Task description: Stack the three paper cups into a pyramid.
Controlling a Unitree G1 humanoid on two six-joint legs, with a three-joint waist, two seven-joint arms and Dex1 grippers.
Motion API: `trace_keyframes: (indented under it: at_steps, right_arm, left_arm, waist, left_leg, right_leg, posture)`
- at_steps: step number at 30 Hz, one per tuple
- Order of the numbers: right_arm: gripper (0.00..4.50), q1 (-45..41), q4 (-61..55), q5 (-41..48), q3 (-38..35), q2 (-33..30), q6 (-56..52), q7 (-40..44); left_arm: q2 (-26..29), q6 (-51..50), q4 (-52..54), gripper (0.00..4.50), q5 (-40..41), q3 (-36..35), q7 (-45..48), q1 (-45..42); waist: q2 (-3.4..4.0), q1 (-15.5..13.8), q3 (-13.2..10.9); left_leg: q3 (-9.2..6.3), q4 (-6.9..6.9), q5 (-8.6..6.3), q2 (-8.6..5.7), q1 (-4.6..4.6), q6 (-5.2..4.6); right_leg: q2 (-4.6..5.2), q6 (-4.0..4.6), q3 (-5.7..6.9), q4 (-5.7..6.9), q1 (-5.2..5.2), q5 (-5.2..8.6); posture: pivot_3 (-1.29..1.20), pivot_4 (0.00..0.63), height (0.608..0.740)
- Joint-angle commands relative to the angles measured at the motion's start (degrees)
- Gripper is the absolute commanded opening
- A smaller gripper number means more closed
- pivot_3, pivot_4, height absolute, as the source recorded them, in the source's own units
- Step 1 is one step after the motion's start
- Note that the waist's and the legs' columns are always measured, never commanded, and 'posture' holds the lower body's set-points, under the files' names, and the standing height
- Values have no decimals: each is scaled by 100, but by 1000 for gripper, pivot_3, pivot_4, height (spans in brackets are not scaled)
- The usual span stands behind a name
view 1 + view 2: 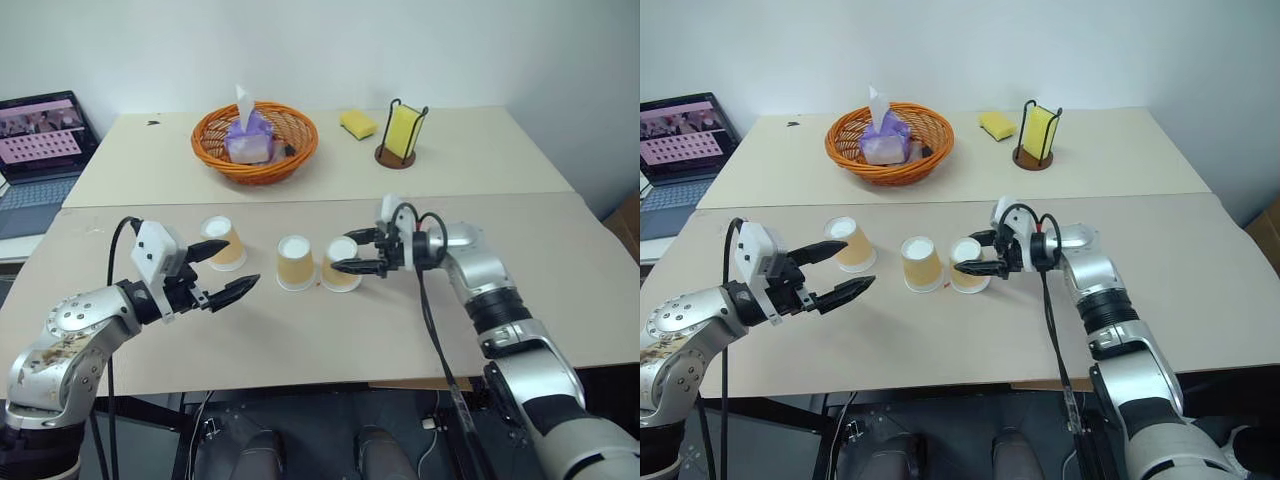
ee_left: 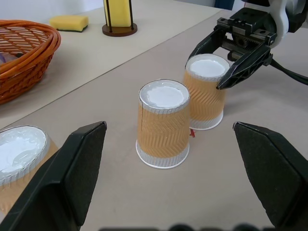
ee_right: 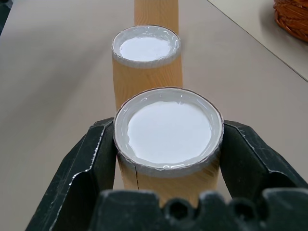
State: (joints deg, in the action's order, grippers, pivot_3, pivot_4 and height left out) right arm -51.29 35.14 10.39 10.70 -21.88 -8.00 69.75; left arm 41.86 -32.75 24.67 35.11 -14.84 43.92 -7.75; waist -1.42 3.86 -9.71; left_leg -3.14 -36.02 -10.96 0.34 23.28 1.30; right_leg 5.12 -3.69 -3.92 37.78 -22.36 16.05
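Observation:
Three paper cups stand upside down in a row on the near table, white bases up: left cup (image 1: 222, 243), middle cup (image 1: 295, 262), right cup (image 1: 341, 263). My right gripper (image 1: 345, 252) reaches in from the right and is shut on the right cup (image 3: 168, 130), one finger pressed to each side of its wall. The middle cup (image 3: 146, 53) stands close beside the held one, not touching the fingers. My left gripper (image 1: 240, 262) is open and holds nothing, hovering just in front of and to the right of the left cup (image 2: 21, 159).
On the far table stand an orange wicker basket (image 1: 255, 140) holding a tissue pack, a loose yellow sponge (image 1: 358, 124), and a wire holder (image 1: 402, 135) with a yellow pad. A laptop (image 1: 40, 150) sits far left. A seam (image 1: 480, 196) joins the two tables.

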Motion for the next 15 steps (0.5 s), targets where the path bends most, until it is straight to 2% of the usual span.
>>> trace_keyframes:
  at_steps: [1,15]
  right_arm:
    - [2797,-264,195,-78,-30,160,168,-45]
    - [2797,-570,758,-133,-151,384,335,-134]
  left_arm:
    - [43,55,205,4500,52,-135,-34,6]
    - [65,39,195,4500,81,-110,-51,-37]
  waist:
    - [0,9,0]
    - [0,3,0]
  left_leg:
    - [0,0,0,0,0,0]
    - [0,0,0,-1,2,1]
  right_leg:
    - [0,0,0,-1,0,0]
    - [1,0,0,0,-2,0]
  posture:
    - [0,150,740]
    - [0,150,740]
